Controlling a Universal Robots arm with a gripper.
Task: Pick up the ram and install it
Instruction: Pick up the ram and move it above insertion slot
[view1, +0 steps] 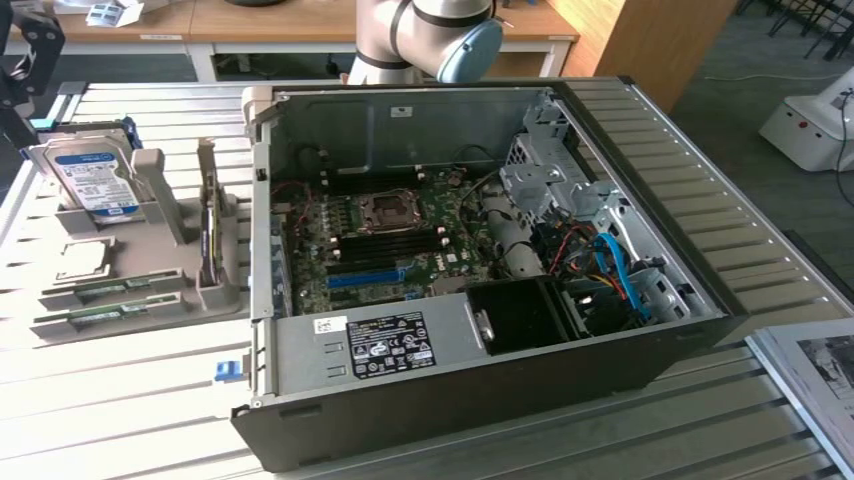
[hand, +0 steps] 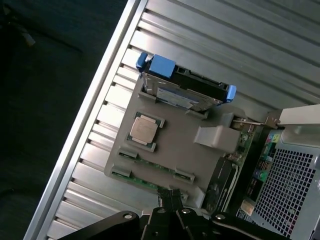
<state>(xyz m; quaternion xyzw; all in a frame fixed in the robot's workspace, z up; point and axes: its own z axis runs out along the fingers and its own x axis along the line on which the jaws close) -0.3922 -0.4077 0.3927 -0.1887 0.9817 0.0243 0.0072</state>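
Two green ram sticks lie flat in the grey holder (view1: 147, 285) on the table beside the computer case: ram (view1: 104, 289) and a second stick (view1: 91, 316). In the wrist view they show as ram (hand: 155, 165) and a second stick (hand: 137, 180). My gripper (hand: 170, 196) hangs well above the holder, its dark fingers pressed together and holding nothing, with the tips lined up over one end of the second stick. The open case (view1: 467, 350) shows the motherboard with its black memory slots (view1: 394, 240) beside the processor socket.
The holder also carries a hard drive with blue rails (hand: 182, 87), a processor chip (hand: 144, 127) and an upright expansion card (view1: 210, 235). A blue slot strip (view1: 363, 277) lies on the motherboard. The arm's joint (view1: 427, 35) rises behind the case. The table edge (hand: 90, 120) runs close by.
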